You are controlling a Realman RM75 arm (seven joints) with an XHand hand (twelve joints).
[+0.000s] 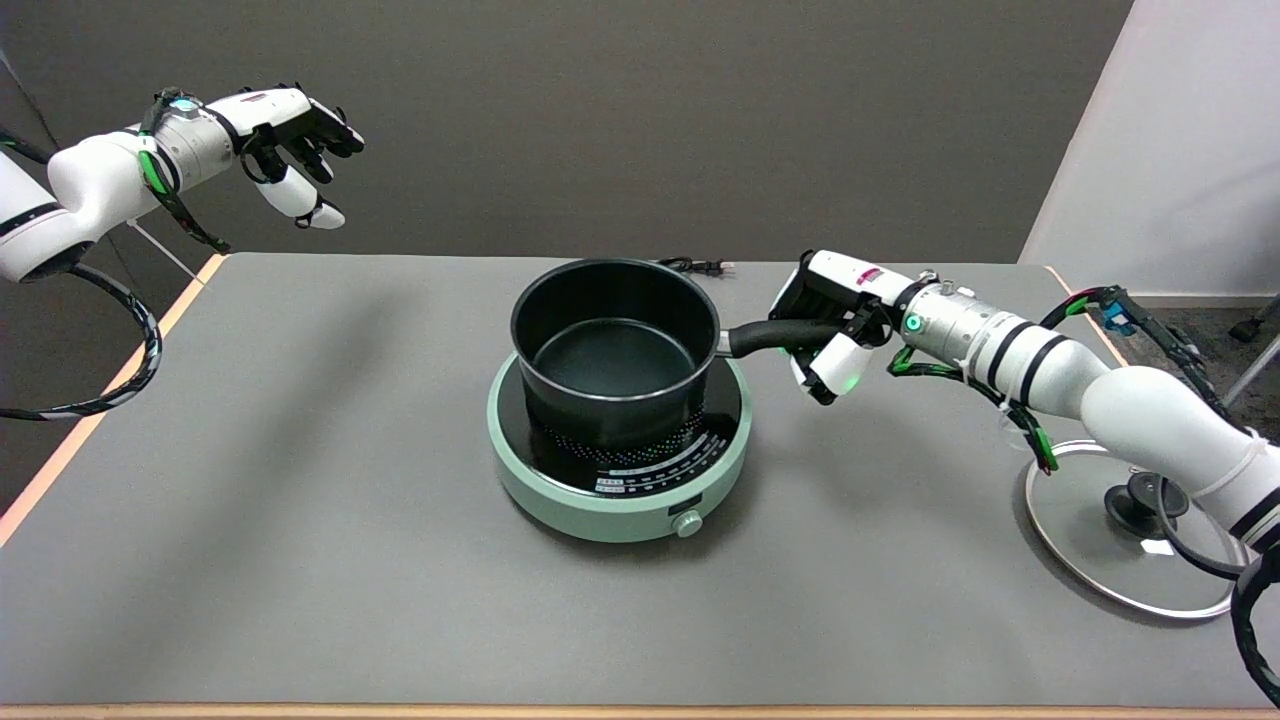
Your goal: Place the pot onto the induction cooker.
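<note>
We are seeing the black pot [613, 350] sitting on the dark glass top of the round, pale green induction cooker [620, 455], set toward the cooker's far side so that the printed control markings and the small knob [688, 523] at its near edge are showing. The pot is standing upright and open, and its black handle [775, 338] is pointing toward the table's right edge. We are watching the right hand [833, 330] wrapping its fingers around the outer end of that handle, gripping it, with the white arm reaching in from the lower right corner. The cooker is resting around the middle of the grey table [300, 520]. A glass lid [1095, 540] with a black knob is lying flat near the table's right edge, partly hidden under the right arm. A black power cord [695, 266] is lying at the table's far edge, just behind the pot.
</note>
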